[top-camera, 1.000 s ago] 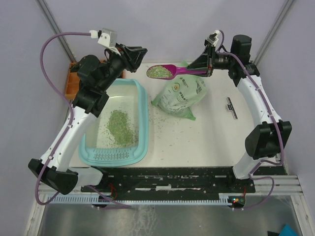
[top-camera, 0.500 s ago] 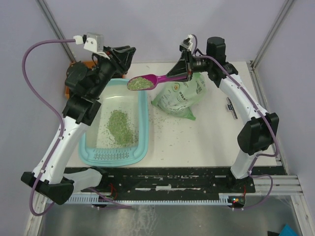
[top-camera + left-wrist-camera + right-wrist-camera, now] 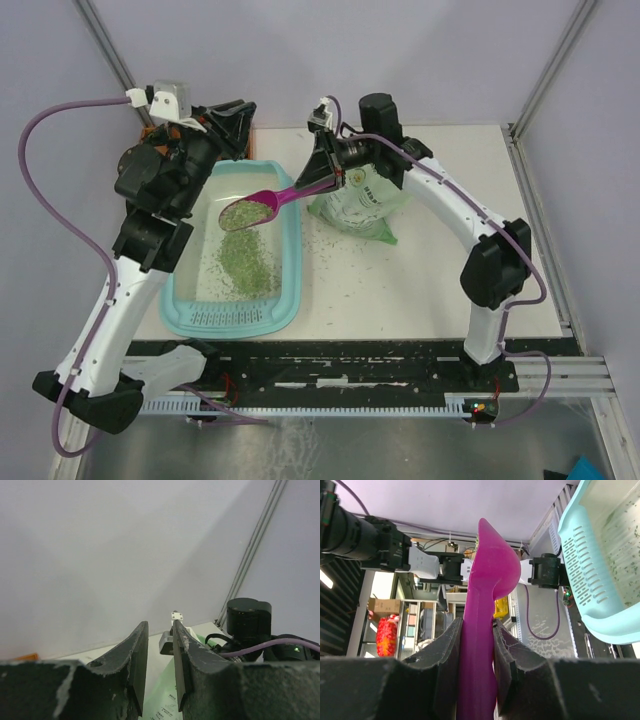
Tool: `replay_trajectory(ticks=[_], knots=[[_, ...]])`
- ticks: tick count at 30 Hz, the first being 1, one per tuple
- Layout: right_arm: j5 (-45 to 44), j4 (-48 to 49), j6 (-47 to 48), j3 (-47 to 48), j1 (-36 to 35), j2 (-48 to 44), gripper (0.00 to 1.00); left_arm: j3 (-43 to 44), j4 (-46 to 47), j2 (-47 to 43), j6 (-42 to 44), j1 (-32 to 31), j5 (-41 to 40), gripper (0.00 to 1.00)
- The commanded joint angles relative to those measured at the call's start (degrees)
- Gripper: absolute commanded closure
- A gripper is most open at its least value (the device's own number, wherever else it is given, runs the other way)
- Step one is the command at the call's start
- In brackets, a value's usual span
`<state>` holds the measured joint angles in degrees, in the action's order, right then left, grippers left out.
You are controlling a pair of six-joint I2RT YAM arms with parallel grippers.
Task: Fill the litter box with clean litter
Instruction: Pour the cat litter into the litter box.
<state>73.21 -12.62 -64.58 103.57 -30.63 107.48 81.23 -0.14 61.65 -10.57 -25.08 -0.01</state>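
1. Top view: we found the right claw [image 3: 318, 180] clenched on the handle of the magenta scoop [image 3: 262, 203]. Its loaded bowl hung over the far half of the litter box [image 3: 293, 270], inside the right wall. A patch of litter [image 3: 243, 262] lay on the box floor, which was otherwise thinly covered. Stray granules were scattered over the table [image 3: 430, 270] around the bag [image 3: 365, 200]. The left claw [image 3: 235, 118] was raised beyond the box's far end.
2. Left wrist view: the left claw [image 3: 160, 630] was released, its jaws slightly parted with nothing between them. It faced the back wall, and the box was out of this view.
3. Right wrist view: both fingers [image 3: 445, 650] pressed flat against the scoop handle. The box's slotted ledge showed at the right.
4. Judgement: the step in hand was tipping the load. We advise rolling the wrist slowly and keeping the bowl low and well inside the rim, so granules do not bounce out. The grip should remain firm until the bowl empties.
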Motion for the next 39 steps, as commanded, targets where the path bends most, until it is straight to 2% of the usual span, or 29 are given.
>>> replay_trajectory(ticks=[1, 8, 14, 19, 29, 39], knots=[[-1.29, -5.18, 7.64, 7.84, -1.96, 2.34, 0.98, -0.58, 0.54, -2.13, 1.69, 0.43, -1.57, 0.67], [-4.49, -14.79, 16.24, 15.65, -4.83, 6.67, 0.98, -1.18, 0.12, -3.05, 2.53, 0.40, -3.05, 0.67], [-14.52, -32.81, 33.23, 24.93, -7.40, 9.20, 0.98, -0.18, -0.56, -2.76, 3.74, 0.45, -3.94, 0.67], [-20.12, -38.61, 39.56, 29.24, -8.28, 11.04, 0.98, -0.17, -1.36, -3.19, 4.66, 0.48, -4.94, 0.67], [-24.35, -39.77, 43.09, 36.97, -7.77, 15.95, 0.98, -2.25, -1.70, -3.93, 5.03, 0.44, -6.06, 0.67], [-31.45, -40.01, 47.79, 50.04, -5.02, 22.87, 0.98, -3.73, -2.63, -4.03, 4.50, 0.46, -6.54, 0.67]])
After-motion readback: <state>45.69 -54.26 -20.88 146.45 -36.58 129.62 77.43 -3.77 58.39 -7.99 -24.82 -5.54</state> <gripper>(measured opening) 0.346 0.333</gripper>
